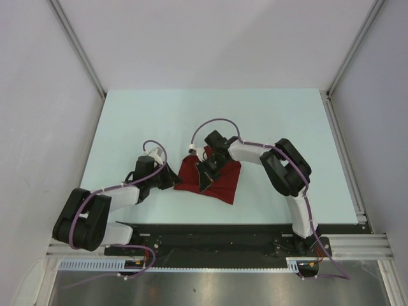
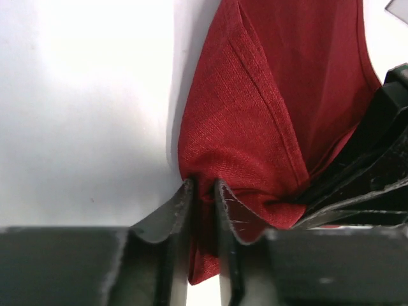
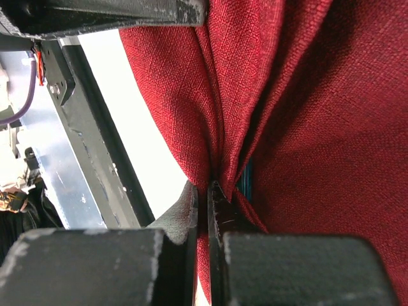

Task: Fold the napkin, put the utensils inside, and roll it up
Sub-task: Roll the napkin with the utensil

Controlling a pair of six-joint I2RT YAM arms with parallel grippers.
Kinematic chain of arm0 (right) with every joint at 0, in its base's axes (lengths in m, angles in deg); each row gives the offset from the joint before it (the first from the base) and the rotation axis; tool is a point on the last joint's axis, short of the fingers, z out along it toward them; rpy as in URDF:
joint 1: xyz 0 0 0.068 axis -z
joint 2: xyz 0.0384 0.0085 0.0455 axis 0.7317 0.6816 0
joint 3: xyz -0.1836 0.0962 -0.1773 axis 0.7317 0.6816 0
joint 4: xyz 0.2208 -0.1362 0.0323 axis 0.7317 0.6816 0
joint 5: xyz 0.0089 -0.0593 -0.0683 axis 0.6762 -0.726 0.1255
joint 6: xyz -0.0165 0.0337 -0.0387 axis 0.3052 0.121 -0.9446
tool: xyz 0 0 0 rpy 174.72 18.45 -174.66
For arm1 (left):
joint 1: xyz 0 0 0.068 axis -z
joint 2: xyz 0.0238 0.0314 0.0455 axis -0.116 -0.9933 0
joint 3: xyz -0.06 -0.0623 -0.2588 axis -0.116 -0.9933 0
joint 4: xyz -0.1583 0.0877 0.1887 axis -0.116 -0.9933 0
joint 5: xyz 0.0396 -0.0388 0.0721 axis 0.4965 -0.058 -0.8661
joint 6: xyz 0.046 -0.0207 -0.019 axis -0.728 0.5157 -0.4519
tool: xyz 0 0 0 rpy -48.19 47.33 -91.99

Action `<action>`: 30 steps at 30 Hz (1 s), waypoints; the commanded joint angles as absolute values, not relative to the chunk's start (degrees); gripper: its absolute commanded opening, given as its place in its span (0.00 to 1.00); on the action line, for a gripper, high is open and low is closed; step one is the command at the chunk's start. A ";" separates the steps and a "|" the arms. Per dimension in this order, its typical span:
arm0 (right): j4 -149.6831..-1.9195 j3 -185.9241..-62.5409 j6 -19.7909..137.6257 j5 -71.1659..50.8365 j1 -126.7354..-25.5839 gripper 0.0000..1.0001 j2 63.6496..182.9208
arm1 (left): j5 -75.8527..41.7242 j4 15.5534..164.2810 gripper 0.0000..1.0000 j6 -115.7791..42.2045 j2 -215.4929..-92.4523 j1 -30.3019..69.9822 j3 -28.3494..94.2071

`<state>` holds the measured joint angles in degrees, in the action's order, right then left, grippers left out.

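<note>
The dark red napkin (image 1: 223,183) lies bunched on the pale table between my two arms. My left gripper (image 1: 174,180) is at its left edge. In the left wrist view, that gripper (image 2: 203,192) is shut on a pinched fold of the napkin (image 2: 255,115), with cloth hanging down between the jaws. My right gripper (image 1: 205,176) sits over the napkin's middle. Seen from the right wrist, it (image 3: 205,191) is shut on a gathered pleat of the cloth (image 3: 319,127). The right gripper's black fingers (image 2: 376,159) show close beside the left one. The utensils are hidden.
The pale table (image 1: 268,121) stretches behind and to both sides of the napkin. A black base rail (image 1: 223,233) runs along the near edge. An aluminium frame bar (image 1: 344,159) borders the right side, and white walls close in the back.
</note>
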<state>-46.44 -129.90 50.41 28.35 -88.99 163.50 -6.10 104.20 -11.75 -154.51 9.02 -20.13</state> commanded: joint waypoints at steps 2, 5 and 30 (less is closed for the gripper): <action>-44.49 -133.32 49.90 24.82 -87.73 0.01 163.58 | -2.21 105.83 0.06 -9.78 -155.21 8.90 -18.85; -44.67 -133.94 50.69 23.60 -87.73 0.19 161.83 | -2.65 103.29 0.00 -9.35 -155.64 8.90 -17.54; -88.34 -109.07 36.11 -40.11 -116.81 0.74 147.67 | -1.68 89.48 0.00 -11.80 -162.50 7.49 -7.34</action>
